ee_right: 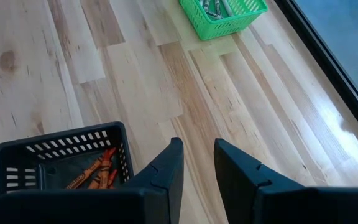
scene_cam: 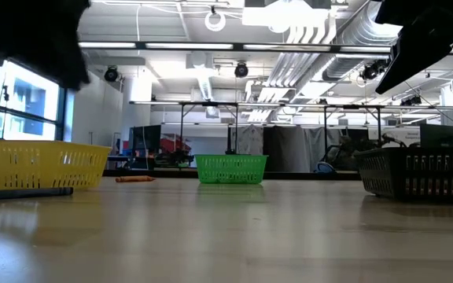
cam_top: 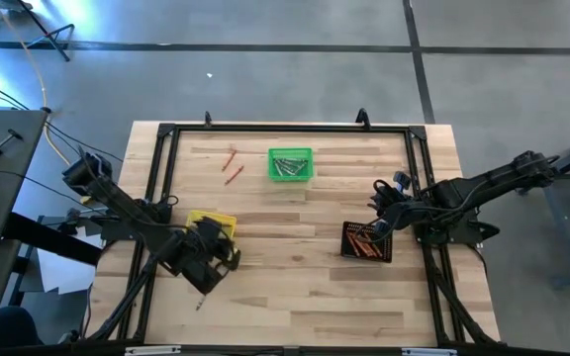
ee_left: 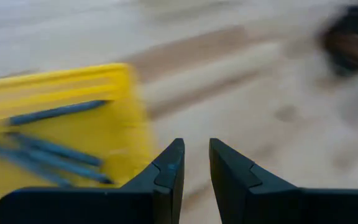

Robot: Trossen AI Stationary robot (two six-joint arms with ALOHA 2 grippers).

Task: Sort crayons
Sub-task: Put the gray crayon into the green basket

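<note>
Two orange-red crayons (cam_top: 232,168) lie on the bare table left of the green basket (cam_top: 291,164), which holds grey crayons. The yellow basket (cam_top: 212,222) holds blue-grey crayons (ee_left: 55,152). The black basket (cam_top: 367,241) holds orange-red crayons (ee_right: 98,173). A blue-grey crayon (scene_cam: 23,191) lies on the table in front of the yellow basket. My left gripper (ee_left: 196,163) hovers beside the yellow basket's right wall, slightly open and empty. My right gripper (ee_right: 197,163) hangs above the black basket's far side, slightly open and empty.
A black metal frame (cam_top: 166,133) runs around the table's far and side edges. Bare wood lies between the three baskets and along the near edge. Both arms (scene_cam: 423,31) hang above the table top in the low view.
</note>
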